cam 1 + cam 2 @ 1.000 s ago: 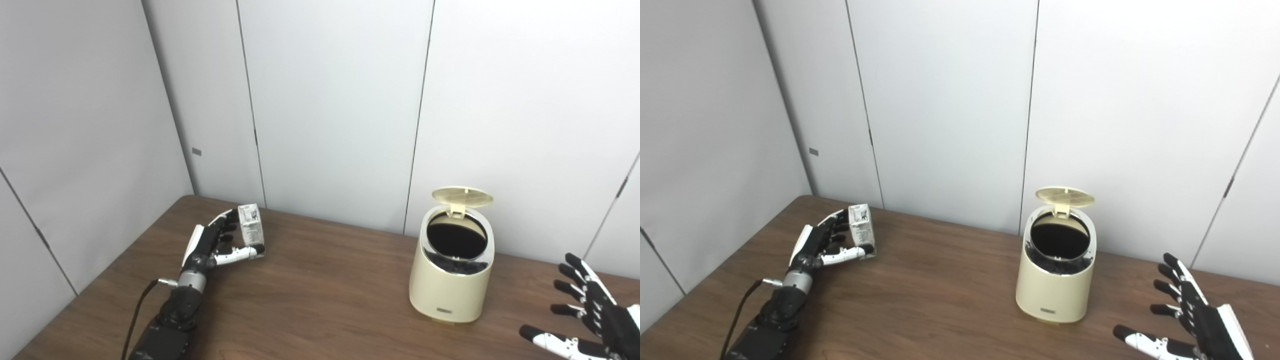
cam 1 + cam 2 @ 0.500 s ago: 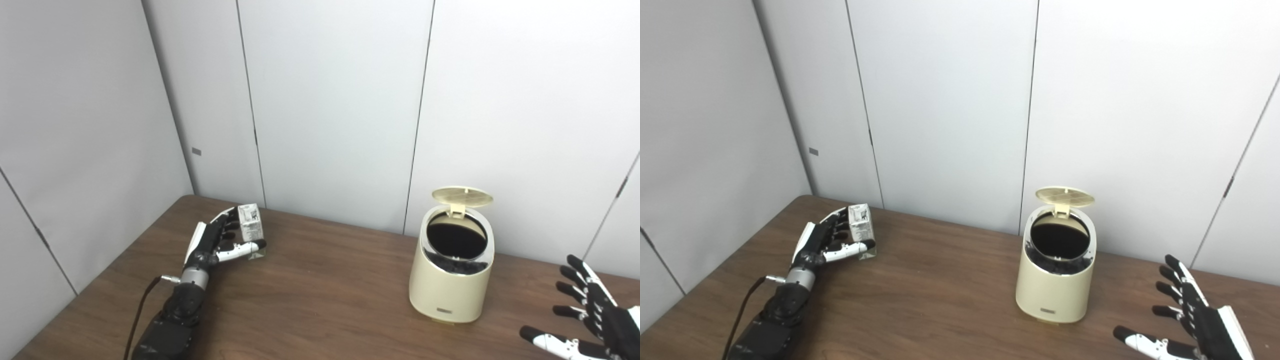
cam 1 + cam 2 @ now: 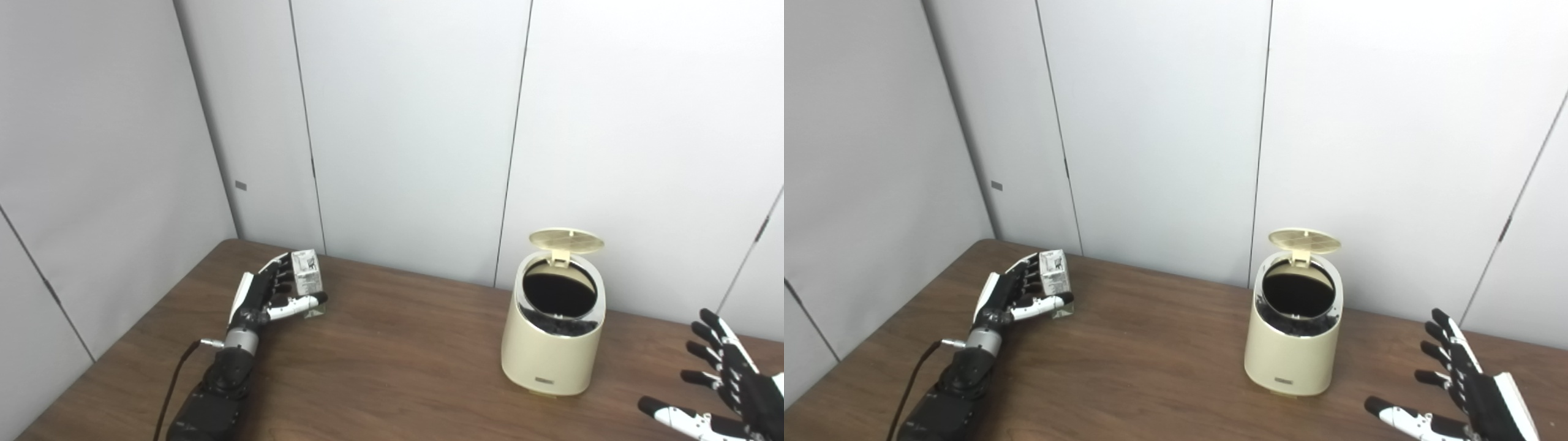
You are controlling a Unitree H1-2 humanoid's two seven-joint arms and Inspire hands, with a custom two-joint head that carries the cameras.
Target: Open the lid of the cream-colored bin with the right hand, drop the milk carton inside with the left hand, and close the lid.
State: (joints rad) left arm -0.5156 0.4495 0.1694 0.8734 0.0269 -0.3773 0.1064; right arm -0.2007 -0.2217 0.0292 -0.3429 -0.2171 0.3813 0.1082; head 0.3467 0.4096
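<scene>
The small white milk carton (image 3: 306, 274) stands upright on the brown table at the far left. My left hand (image 3: 269, 295) wraps it, with its fingers against the carton's left side and its thumb across the lower front. The cream-colored bin (image 3: 551, 352) stands at the right of the middle, its round lid (image 3: 566, 241) tipped up and back so the dark inside shows. My right hand (image 3: 732, 392) is open with its fingers spread, low at the right edge, well apart from the bin.
Grey wall panels close off the table (image 3: 392, 367) at the back and on the left. A black cable (image 3: 174, 380) runs beside my left forearm. A wide stretch of wood lies between the carton and the bin.
My left hand's fingers have drawn in against the carton and the thumb has come tighter across its front. My right hand has shifted very slightly to the right. The bin and its lid are unchanged.
</scene>
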